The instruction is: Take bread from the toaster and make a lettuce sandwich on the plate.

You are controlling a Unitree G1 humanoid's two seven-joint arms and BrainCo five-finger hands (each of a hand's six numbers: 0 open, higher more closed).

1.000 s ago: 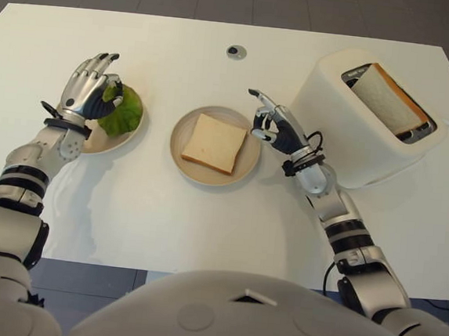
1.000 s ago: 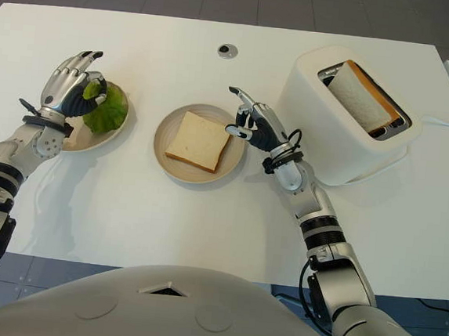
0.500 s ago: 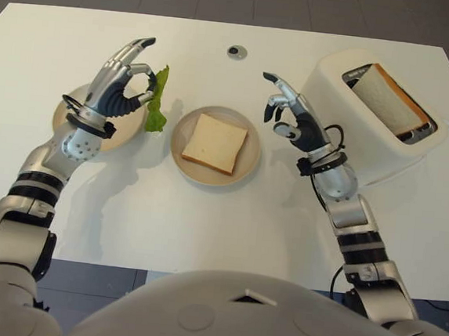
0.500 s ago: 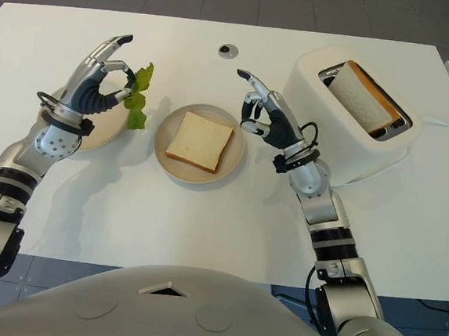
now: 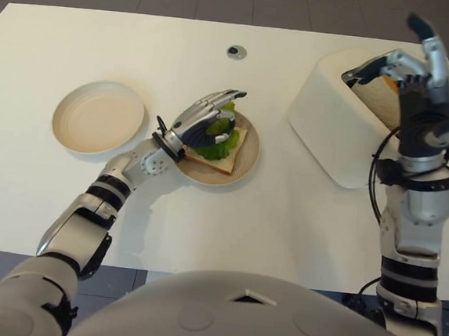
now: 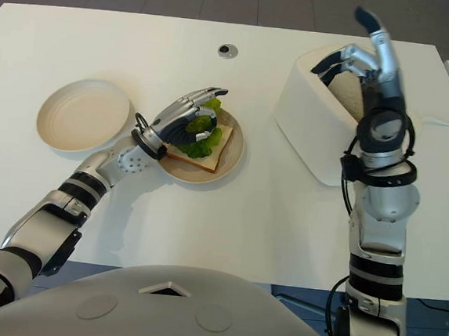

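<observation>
Desk: Lettuce [image 5: 220, 141], where does it sit?

Photographer: On top of the bread slice [image 5: 230, 158], which lies flat on the plate [image 5: 246, 160] near the middle of the white bench [image 5: 244, 217]. The left hand [image 5: 199, 121] lies over it, palm down, fingers curled round the green leaf and gripping it.

Desk: Which way does the slice point?

Photographer: It is nearly square, so it has no clear long axis. Its edges sit skewed to the bench's front edge, with one corner turned toward the toaster [image 5: 331, 122]. The leaf's own length is mostly hidden under the hand. The left forearm runs from the robot's near left, slanting up to the plate.

Desk: And the right hand [image 5: 423, 89]?

Photographer: It is raised upright just over the toaster's top, in front of the slot. It is partly open; I cannot tell whether its fingers are opening or closing. A second slice [image 6: 347, 98] stands on edge in the slot, partly hidden behind the hand, and contact between them cannot be made out.

Desk: Surroundings?

Photographer: A side plate [image 5: 99, 116] sits to the left of the sandwich plate, apart from it. A round fitting [image 5: 235, 52] is set into the bench toward its far edge. Bare bench lies between the plate and the toaster, and the raised right forearm stands before the toaster's right half.
</observation>
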